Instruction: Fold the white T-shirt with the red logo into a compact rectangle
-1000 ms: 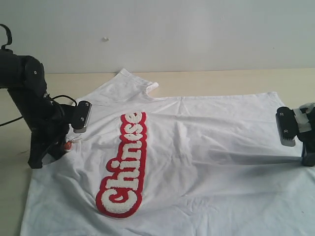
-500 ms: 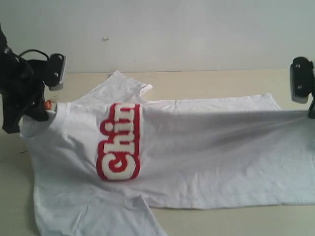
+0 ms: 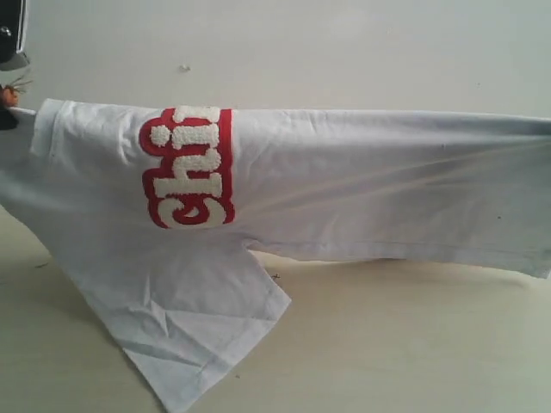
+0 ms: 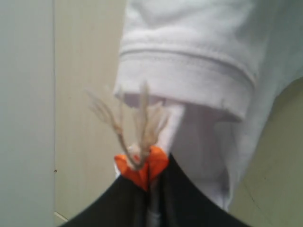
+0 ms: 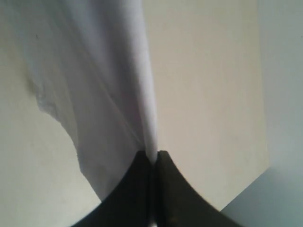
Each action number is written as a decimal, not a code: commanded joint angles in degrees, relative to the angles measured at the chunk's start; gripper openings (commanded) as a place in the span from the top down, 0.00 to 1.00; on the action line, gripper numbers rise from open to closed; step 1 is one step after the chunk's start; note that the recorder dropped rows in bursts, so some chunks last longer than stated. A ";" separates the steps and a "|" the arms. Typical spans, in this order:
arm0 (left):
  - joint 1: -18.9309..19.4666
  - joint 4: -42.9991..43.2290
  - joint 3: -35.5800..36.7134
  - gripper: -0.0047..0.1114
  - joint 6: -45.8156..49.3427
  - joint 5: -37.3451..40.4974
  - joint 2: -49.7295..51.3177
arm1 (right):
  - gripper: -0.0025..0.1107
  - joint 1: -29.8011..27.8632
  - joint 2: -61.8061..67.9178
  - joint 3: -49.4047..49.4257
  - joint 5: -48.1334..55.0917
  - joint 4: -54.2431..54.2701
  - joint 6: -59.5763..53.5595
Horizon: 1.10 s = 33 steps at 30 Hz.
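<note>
T-shirt hangs stretched; left gripper clamped at its orange tag; right gripper clamped on opposite edge.

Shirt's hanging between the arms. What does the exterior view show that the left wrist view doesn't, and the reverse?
Only the exterior view: the red logo folded over the taut top edge, and a sleeve hanging toward the table. Only the left wrist view: the left tool shut tight on cloth, with the frayed threads clear. Both: the white T-shirt held up, and its orange neck tag at the grip.
</note>
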 commanded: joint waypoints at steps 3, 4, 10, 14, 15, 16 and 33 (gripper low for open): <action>0.35 2.20 0.12 0.96 -1.82 1.32 -3.72 | 0.98 -0.23 -4.19 -2.46 3.14 0.09 1.03; 0.35 2.09 0.12 0.96 -2.35 1.48 -4.19 | 0.98 -0.23 -4.82 -2.61 3.14 0.71 1.03; 0.35 2.09 0.12 0.96 -3.59 1.86 -6.76 | 0.98 -0.23 -6.55 -2.99 3.55 1.29 1.03; 0.35 2.58 0.12 0.96 -4.65 1.68 -7.82 | 0.98 -0.23 -7.77 -3.09 3.12 1.79 1.03; 0.35 2.58 0.12 0.96 -4.90 1.68 -8.07 | 0.98 -0.23 -8.03 -3.09 2.94 1.93 1.03; 0.35 2.58 0.12 0.96 -5.18 1.68 -8.15 | 0.98 -0.23 -8.48 -3.09 2.71 2.19 1.03; 0.13 -2.04 0.12 0.96 -10.73 4.06 -21.66 | 0.98 -0.23 -20.42 -3.09 5.76 11.38 4.99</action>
